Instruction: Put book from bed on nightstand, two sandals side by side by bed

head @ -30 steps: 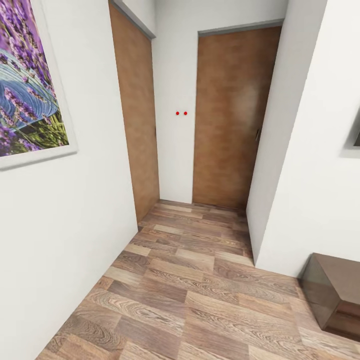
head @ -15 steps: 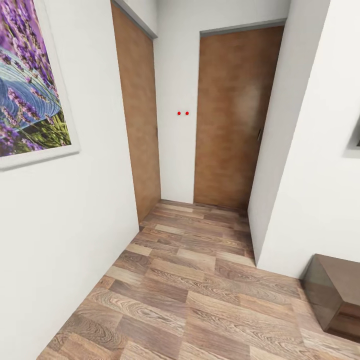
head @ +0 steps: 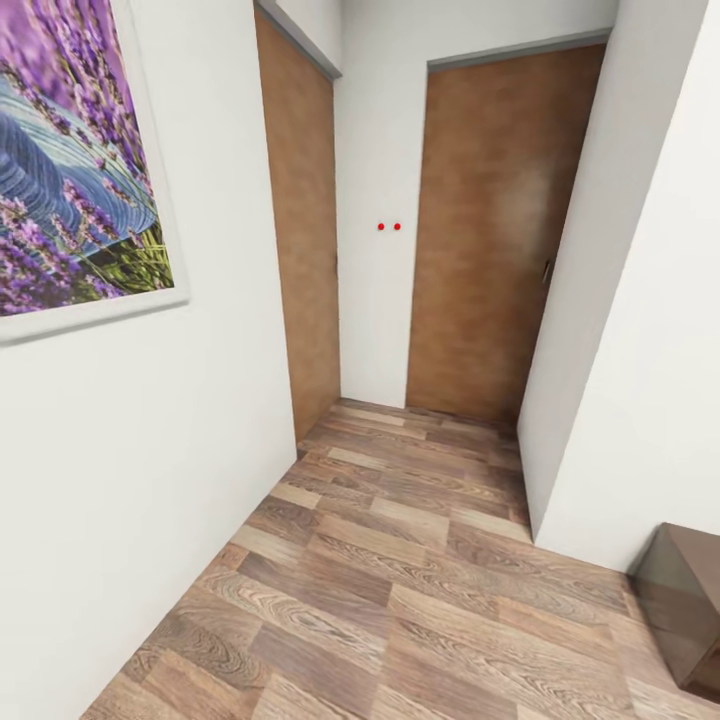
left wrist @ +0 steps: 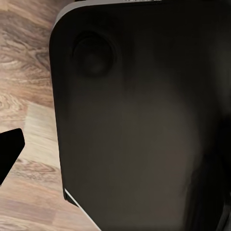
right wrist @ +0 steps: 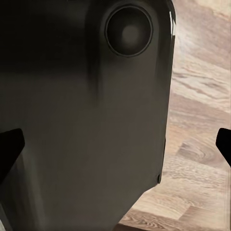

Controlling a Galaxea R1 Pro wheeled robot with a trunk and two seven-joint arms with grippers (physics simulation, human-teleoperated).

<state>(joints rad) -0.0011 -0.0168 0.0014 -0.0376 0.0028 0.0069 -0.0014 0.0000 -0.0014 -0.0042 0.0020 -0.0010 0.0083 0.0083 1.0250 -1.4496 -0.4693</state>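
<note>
Brown wood-plank floor (head: 400, 580) runs between white walls toward a closed brown wooden door (head: 490, 230) far ahead. Book, bed and sandals are out of sight, so this looks like travel; next comes finding the bedroom. Tool opening: open.

Open plank floor (head: 400, 580) is bounded by white walls (head: 150, 470); two shut doors (head: 490, 230) ahead; dark cabinet (head: 690, 610) at right.
</note>
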